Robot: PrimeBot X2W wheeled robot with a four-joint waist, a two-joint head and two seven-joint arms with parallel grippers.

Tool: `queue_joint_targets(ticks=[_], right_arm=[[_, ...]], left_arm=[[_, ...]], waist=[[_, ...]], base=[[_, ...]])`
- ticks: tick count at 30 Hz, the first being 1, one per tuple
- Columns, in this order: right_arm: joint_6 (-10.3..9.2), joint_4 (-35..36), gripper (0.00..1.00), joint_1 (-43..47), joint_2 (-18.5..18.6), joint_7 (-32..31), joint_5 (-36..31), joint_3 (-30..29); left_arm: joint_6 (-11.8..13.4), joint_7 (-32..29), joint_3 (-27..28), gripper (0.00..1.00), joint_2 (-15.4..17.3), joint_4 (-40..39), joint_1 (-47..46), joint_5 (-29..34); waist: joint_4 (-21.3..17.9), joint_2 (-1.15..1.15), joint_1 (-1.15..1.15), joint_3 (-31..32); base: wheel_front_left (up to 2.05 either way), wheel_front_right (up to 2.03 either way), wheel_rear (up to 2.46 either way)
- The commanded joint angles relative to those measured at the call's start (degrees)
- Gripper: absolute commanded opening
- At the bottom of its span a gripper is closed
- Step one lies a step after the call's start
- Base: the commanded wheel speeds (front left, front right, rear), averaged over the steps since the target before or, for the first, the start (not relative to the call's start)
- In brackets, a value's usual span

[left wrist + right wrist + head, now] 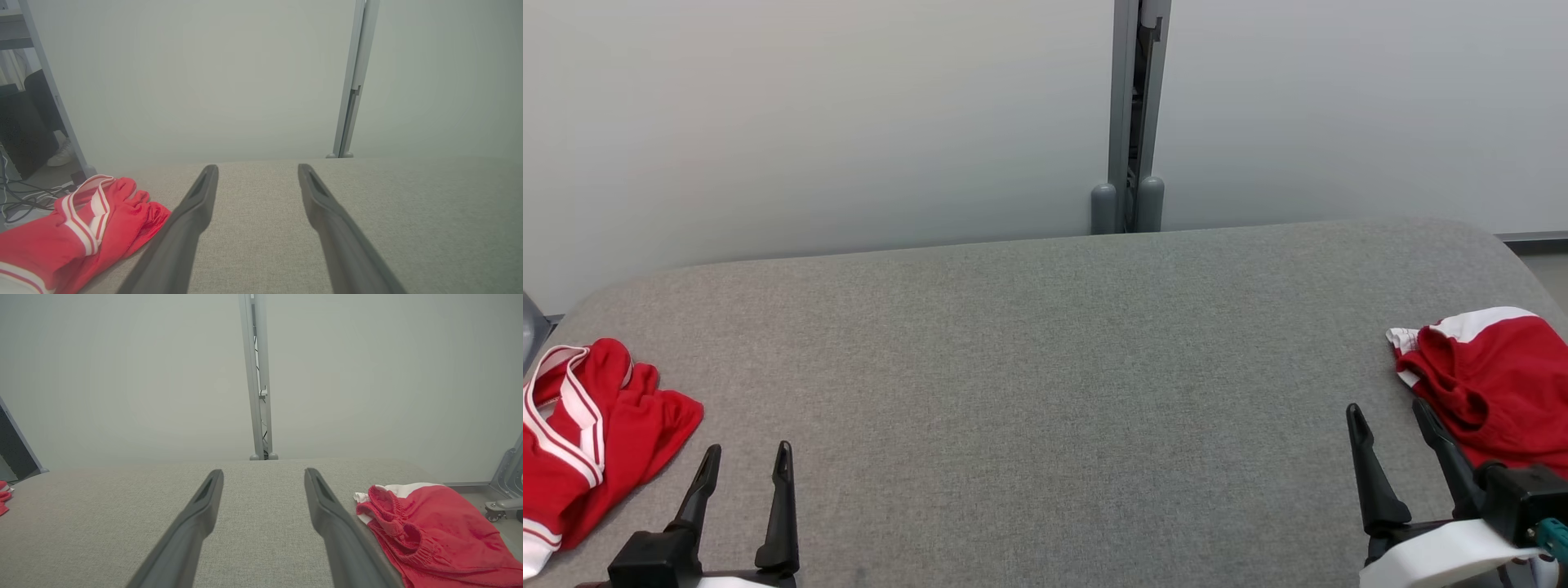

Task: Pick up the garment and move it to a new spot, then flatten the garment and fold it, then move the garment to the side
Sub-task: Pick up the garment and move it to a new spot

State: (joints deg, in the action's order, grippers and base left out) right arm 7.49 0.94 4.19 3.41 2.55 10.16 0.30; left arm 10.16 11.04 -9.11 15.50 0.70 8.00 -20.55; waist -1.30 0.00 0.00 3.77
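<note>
The left gripper [749, 447] sits at the lower left of the head view. Its two long, dark, tapering matte fingers stand apart with nothing between them, above bare cloth. The right gripper [1387, 406] at the lower right is spread just as wide and also empty.

Both hover over the table [1045, 367], a broad pad with rounded corners covered in grey woven fabric with a fine speckled weave.

At the table's left edge, beside the left gripper [257, 167], lies the striped garment [596, 441]. It is a crumpled heap of thin red knit with white banded trim curling round an opening [81, 237].

At the right edge lies the waistband garment [1494, 367], red with a puckered elastic band and a white panel [441, 535]. It is bunched into soft folds just beside the outer finger of the right gripper [264, 471]; whether they touch I cannot tell.

Behind the table, a grey metal post [1131, 122] separates smooth, pale wall panels.
</note>
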Motion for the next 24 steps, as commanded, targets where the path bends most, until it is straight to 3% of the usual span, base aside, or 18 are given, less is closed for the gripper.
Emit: queue_joint_targets(ticks=[1,13,24], right_arm=[[0.01,-0.06,1.0,0.79,0.0,0.28,0.02,-0.2],[0.01,-0.37,1.0,1.32,-0.2,0.46,0.45,-0.91],[0.01,-0.27,1.0,1.12,-0.3,0.82,1.04,0.21]], left_arm=[[0.29,-0.11,0.13,1.0,0.28,-0.07,0.49,-0.1],[0.28,0.1,-0.28,1.0,0.52,0.24,-0.74,-0.51],[-0.16,0.58,0.36,1.0,1.46,0.36,-2.96,-0.97]], waist=[[-0.02,0.0,0.0,0.07],[2.55,0.0,0.0,0.83],[14.94,0.0,0.0,0.48]], base=[[0.0,0.0,0.0],[0.0,0.0,0.0],[0.0,0.0,0.0]])
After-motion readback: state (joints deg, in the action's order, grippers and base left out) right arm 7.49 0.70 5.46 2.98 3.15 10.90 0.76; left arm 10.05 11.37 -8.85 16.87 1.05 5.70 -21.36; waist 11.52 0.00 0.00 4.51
